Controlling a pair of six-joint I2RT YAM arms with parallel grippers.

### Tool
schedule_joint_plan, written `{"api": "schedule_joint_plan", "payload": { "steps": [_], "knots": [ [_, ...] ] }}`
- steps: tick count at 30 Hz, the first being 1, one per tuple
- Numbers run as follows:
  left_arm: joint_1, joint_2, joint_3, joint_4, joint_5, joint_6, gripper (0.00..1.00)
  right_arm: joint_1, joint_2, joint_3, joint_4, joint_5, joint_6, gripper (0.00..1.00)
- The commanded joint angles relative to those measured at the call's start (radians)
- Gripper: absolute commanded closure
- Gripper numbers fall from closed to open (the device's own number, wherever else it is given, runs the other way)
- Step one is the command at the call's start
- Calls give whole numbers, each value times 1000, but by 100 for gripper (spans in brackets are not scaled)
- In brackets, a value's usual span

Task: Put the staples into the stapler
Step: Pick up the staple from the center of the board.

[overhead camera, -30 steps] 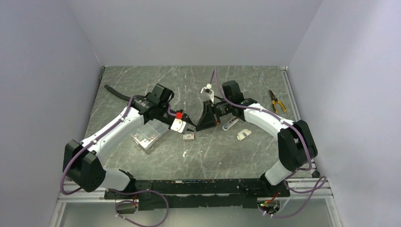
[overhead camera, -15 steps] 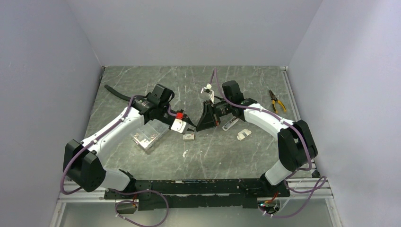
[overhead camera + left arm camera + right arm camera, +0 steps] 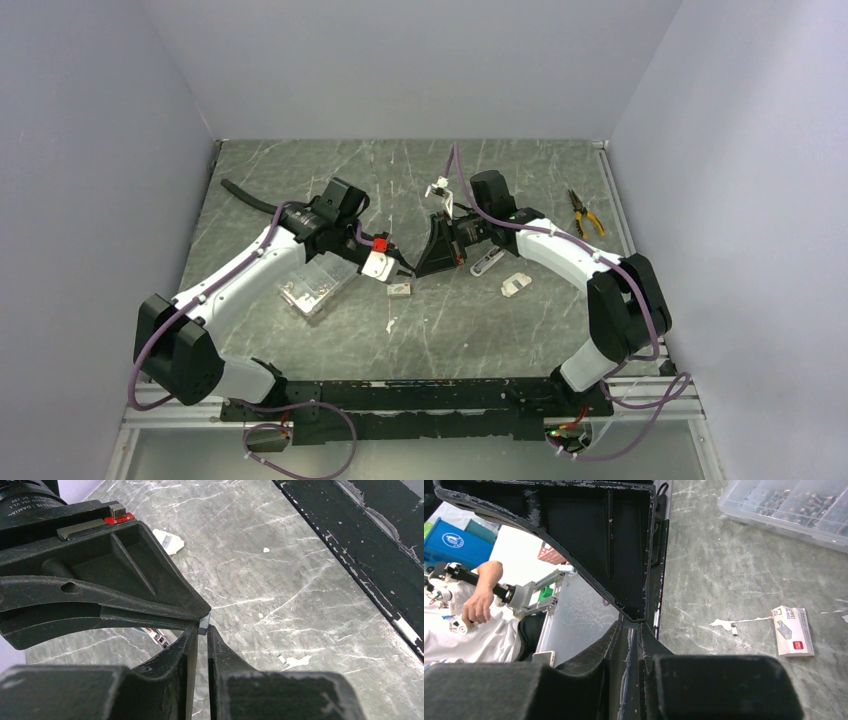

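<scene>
While right gripper (image 3: 634,630) clamps one grey sliver, left gripper (image 3: 202,629) pinches the same one

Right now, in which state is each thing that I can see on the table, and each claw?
Left claw: shut on small grey piece.
Right claw: jaws together, tip meeting the left claw's.
White cardboard staple box with red mark: lying flat, untouched.
Clear plastic compartment case: lying flat beside left arm.
Yellow-handled pliers: lying far right, untouched.

White arms (image 3: 250,275) — black joints, purple cables (image 3: 455,170)
</scene>
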Motion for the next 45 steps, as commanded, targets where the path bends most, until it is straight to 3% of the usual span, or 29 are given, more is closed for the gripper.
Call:
{"api": "schedule_joint_plan", "payload": {
  "steps": [1, 11, 18, 28, 38, 45],
  "knots": [
    [-13, 5, 2, -1, 20, 45, 84, -3, -8, 6, 30, -21, -5, 100],
    [-19, 1, -14, 4, 15, 31, 97, -9, -13, 23, -23, 1, -36, 86],
    [-19, -20, -40, 36, 7, -31, 97, -35, -24, 48, -85, 3, -84, 78],
    [-19, -32, -83, 141, 10, -206, 97, -78, -32, 64, -163, 15, -160, 76],
    [-7, 29, -150, 423, -13, -739, 97, -188, -51, 92, -350, 100, -360, 76],
    [2, 113, -103, 471, -23, -1011, 97, -251, -125, 78, -352, 191, -401, 76]
  ]
}}
